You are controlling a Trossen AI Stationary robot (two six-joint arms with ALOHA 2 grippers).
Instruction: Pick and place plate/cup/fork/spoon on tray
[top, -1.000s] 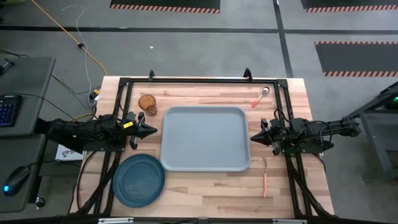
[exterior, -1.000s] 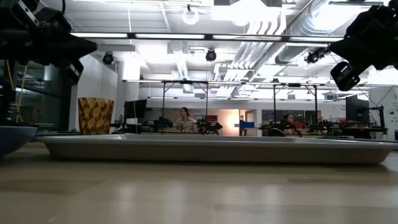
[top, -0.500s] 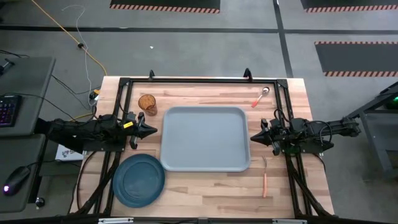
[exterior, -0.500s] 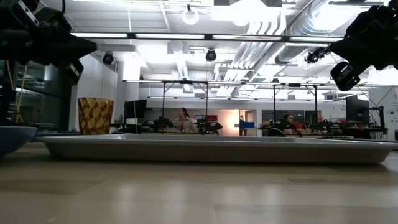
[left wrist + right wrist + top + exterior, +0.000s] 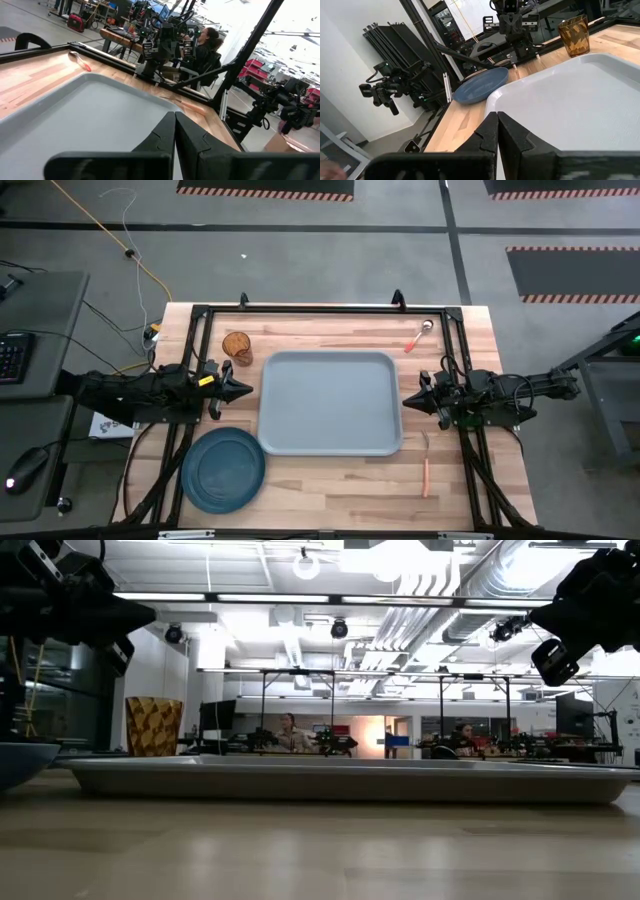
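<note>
The grey-blue tray [image 5: 330, 402] lies at the table's middle. The dark blue plate [image 5: 223, 469] lies flat at the near left, and the amber cup [image 5: 237, 347] stands upright at the far left. The spoon [image 5: 419, 335] lies at the far right, the fork [image 5: 426, 465] at the near right, both flat on the wood. My left gripper [image 5: 249, 390] hovers shut just left of the tray. My right gripper [image 5: 404, 403] hovers shut just right of the tray. Both are empty.
A black frame [image 5: 320, 308] runs along the table's far edge and down both sides. Bare wood shows near the front edge between plate and fork. In the low view, people sit at desks in the room behind the table [image 5: 290, 730].
</note>
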